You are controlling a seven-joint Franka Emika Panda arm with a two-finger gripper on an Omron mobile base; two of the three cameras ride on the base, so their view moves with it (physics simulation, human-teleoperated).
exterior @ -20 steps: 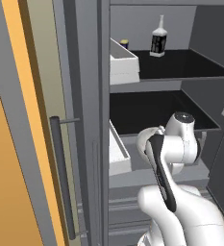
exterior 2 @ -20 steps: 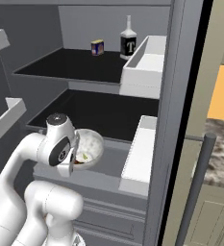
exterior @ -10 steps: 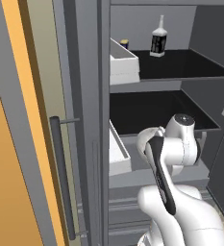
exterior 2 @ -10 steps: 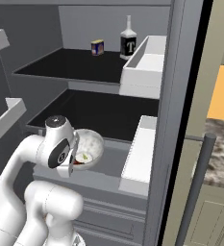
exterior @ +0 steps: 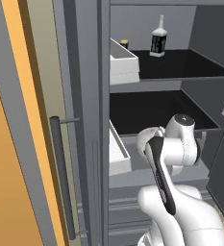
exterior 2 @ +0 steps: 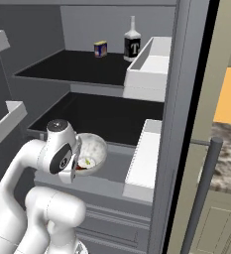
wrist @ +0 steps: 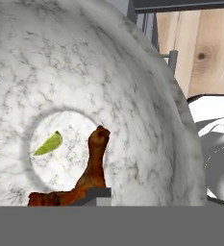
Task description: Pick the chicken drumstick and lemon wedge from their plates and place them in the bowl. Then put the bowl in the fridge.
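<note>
Inside the bowl (wrist: 147, 120) lie the chicken drumstick (wrist: 87, 175) and lemon wedge (wrist: 48, 144); end effector grip unclear.

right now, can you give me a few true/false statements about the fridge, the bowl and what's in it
1. The chicken drumstick lies inside the bowl. True.
2. The lemon wedge is on a blue plate. False: it lies on the bowl's floor beside the drumstick.
3. The fridge door is closed. False: it stands open, with its shelves and white drawers showing.
4. A white bottle with a black label stands on the upper shelf. True.
5. The bowl sits on the top shelf next to the bottle. False: it is lower down, at the arm's hand, in front of the shelf below.
</note>
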